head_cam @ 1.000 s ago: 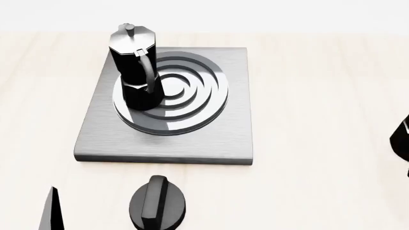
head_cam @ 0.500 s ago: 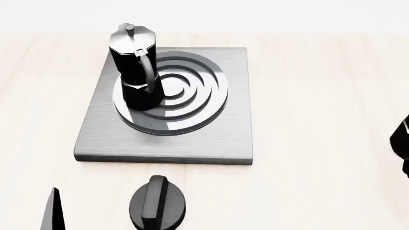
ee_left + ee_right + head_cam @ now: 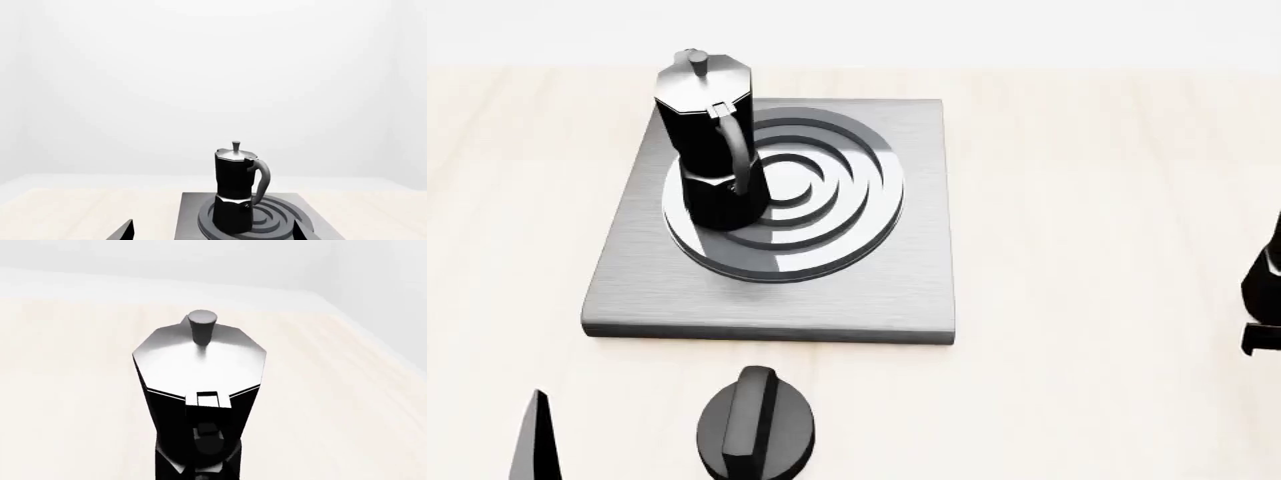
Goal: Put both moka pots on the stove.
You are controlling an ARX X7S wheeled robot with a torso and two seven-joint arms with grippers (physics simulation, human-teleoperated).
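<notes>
Left gripper (image 3: 537,440): one dark finger in view at the pale wooden tabletop's (image 3: 1094,200) near edge, spread unreadable. One tall black faceted moka pot (image 3: 710,150) stood upright on the brushed-grey square stove's (image 3: 921,220) left rings. Burner's right half open. Second moka pot (image 3: 200,390) near the tabletop's right edge, upright; right gripper's grip unreadable. Judged: carry it upright, clearing the stove's raised edge.
</notes>
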